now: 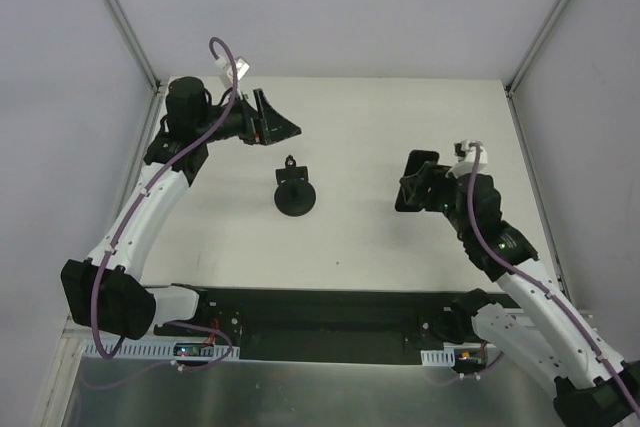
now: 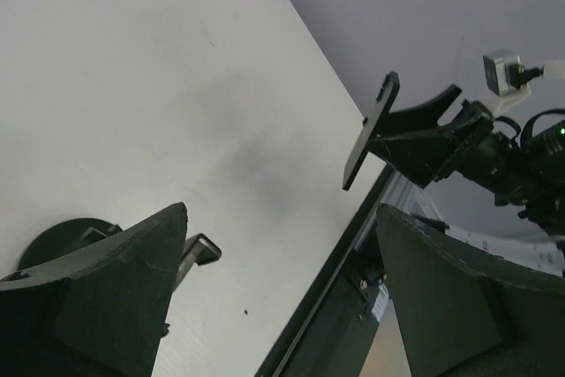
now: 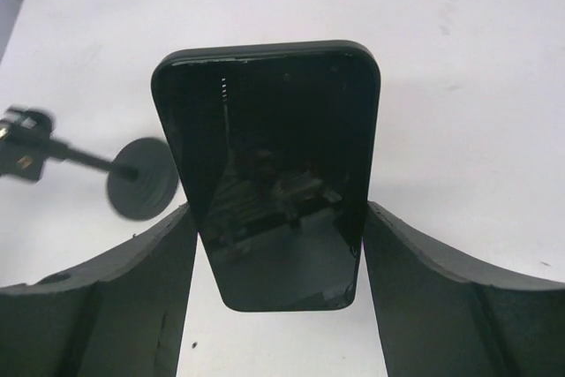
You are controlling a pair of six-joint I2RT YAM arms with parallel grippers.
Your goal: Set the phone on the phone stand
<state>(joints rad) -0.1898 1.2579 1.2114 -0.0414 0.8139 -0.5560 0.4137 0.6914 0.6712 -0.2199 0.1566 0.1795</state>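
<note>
The phone [image 3: 269, 174], a black slab with a glossy dark screen, stands upright between my right gripper's fingers [image 3: 132, 297]. My right gripper [image 3: 278, 218] is shut on its two long edges and holds it above the table at the right [image 1: 412, 182]. The phone stand [image 1: 296, 195], all black with a round disc base, thin post and small clamp head, stands at mid-table, left of the phone. It also shows in the right wrist view [image 3: 141, 178] and, partly behind a finger, in the left wrist view [image 2: 62, 240]. My left gripper [image 1: 280, 117] is open and empty, behind and left of the stand.
The white table [image 1: 370, 117] is walled by pale panels at the back and sides. A black strip [image 1: 320, 317] with the arm bases runs along the near edge. In the left wrist view the phone shows edge-on [image 2: 371, 130] in the right gripper.
</note>
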